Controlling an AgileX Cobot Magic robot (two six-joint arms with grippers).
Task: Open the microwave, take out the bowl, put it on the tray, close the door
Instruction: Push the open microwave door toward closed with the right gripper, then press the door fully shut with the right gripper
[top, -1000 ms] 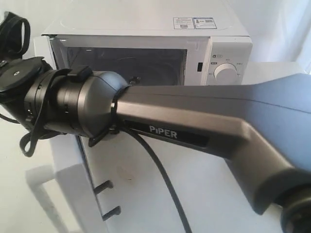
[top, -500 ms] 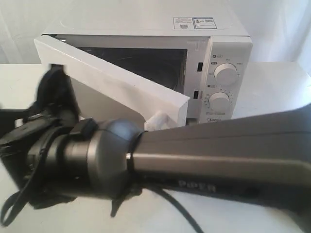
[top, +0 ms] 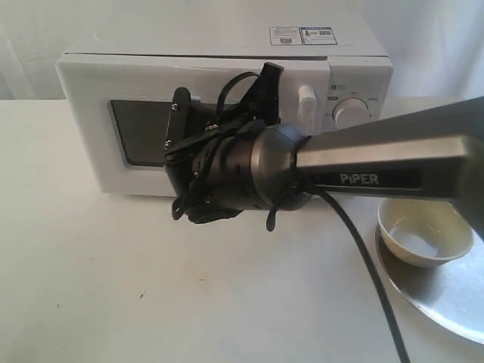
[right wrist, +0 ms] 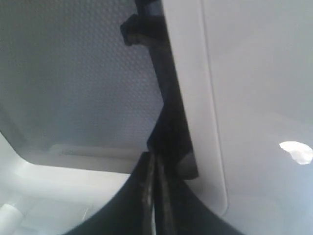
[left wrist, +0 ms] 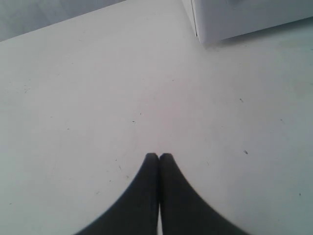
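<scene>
On the left, your left gripper is hovering over the plain white counter, fingers pressed together on nothing; it is idling well clear, so park it there. In the middle, the white boxy countertop microwave is showing its white door with the dark rectangular window, though I cannot tell whether the latch is catching. Your right gripper, fingers closed and empty, is pushing at the window's edge. Press squarely on the white frame towards the tall white vertical handle, not on the glass. Further right, the small cream-white ceramic bowl is sitting on the large shiny silver metal tray, so back out without swinging the arm over it.
</scene>
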